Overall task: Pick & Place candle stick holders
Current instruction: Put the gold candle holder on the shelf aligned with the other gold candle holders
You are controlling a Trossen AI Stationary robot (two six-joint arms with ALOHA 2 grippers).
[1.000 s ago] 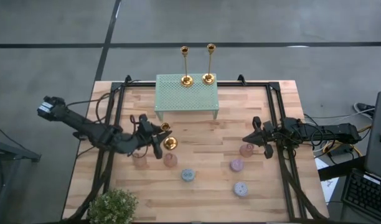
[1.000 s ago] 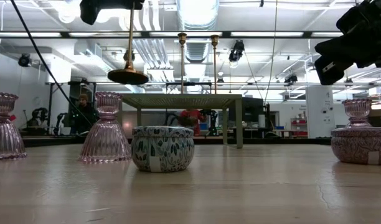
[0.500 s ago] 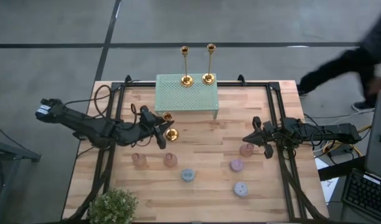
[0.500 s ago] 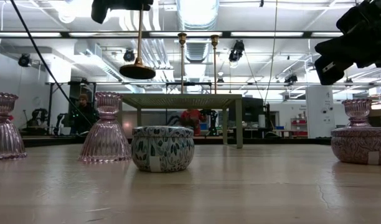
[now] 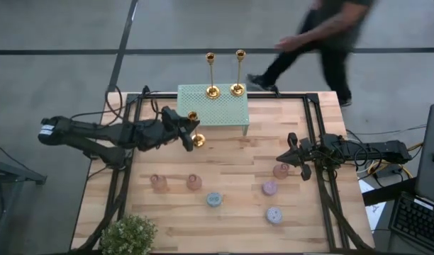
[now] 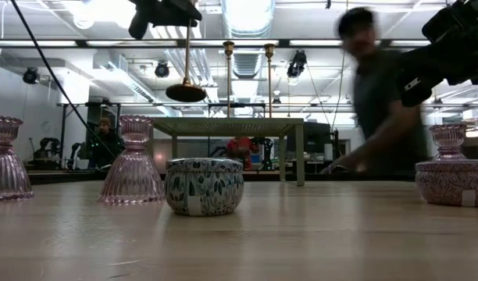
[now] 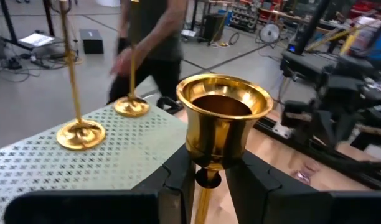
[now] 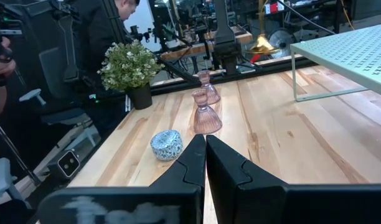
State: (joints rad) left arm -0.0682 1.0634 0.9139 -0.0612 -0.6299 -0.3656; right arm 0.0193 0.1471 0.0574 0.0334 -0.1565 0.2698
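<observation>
The left tool point(image 7: 206, 180) grips a slim shiny gold metal candlestick point(image 5: 194, 129) aloft beside the pale green perforated metal stand point(image 5: 217, 113); the right tool point(image 8: 205, 163), near the bench's right edge, is closed, empty

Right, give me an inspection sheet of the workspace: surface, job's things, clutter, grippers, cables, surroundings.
Surface: wooden table, green perforated stand at its far edge.
Job's things: two gold candlesticks upright on the stand; third candlestick held in the air near the stand.
Clutter: pink glass holders, patterned tins, potted plant.
Grippers: left gripper shut on third candlestick; right gripper shut, empty.
Cables: along both arms.
Surroundings: person walking past behind the table.
</observation>
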